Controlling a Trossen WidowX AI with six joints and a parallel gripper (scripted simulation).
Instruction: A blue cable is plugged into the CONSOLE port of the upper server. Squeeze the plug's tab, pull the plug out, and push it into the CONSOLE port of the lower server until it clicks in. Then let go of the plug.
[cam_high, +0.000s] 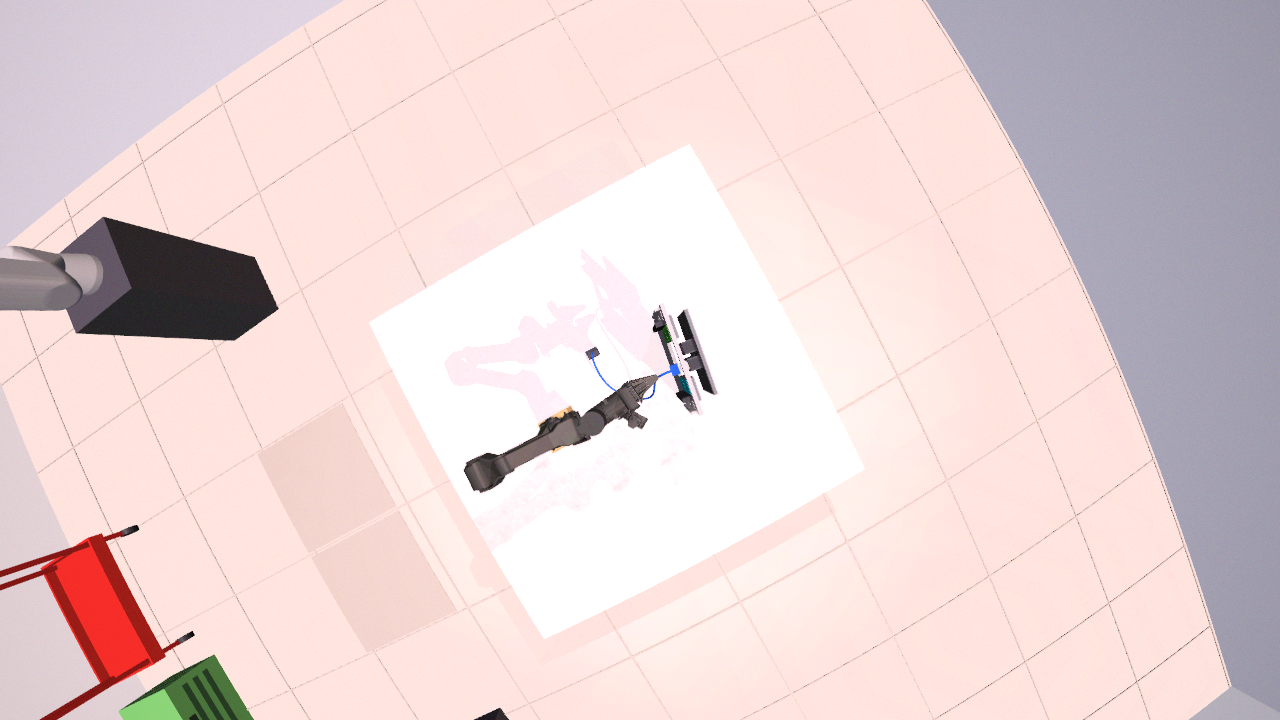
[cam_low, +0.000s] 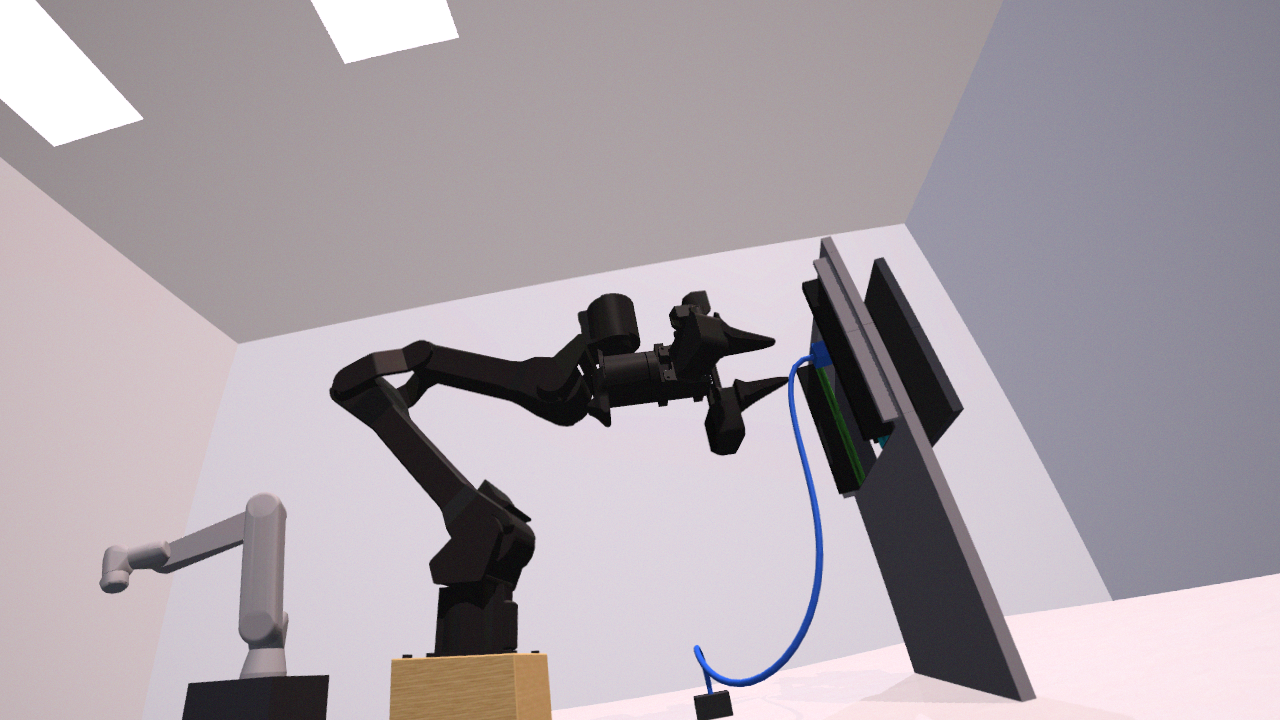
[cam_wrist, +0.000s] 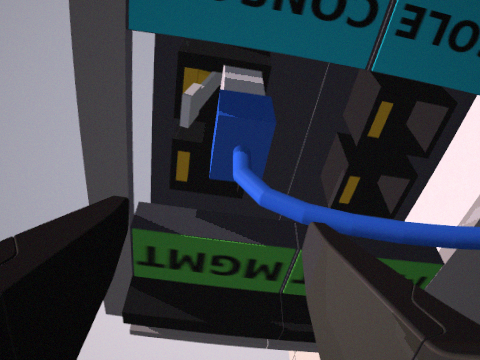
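Note:
The blue plug (cam_high: 674, 368) (cam_low: 821, 354) (cam_wrist: 245, 130) sits in a port beside the teal CONSOLE label (cam_wrist: 240, 37) on the left unit in the wrist view. Its pale tab (cam_wrist: 192, 100) stands out on the plug's left side. My gripper (cam_high: 656, 377) (cam_low: 780, 360) (cam_wrist: 218, 226) is open, fingers apart, a short way in front of the plug, with nothing between the fingertips. The blue cable (cam_low: 816, 528) (cam_wrist: 380, 230) leaves the plug and passes behind the right fingertip in the wrist view. The right unit's two ports (cam_wrist: 382, 120) (cam_wrist: 350, 190) are empty.
A green MGMT label (cam_wrist: 210, 257) lies below the ports in the wrist view. A tall grey panel (cam_low: 939, 573) carries the servers. The cable's far end is a black block (cam_high: 591, 350) (cam_low: 713, 704). A grey arm (cam_low: 262, 573) stands behind mine.

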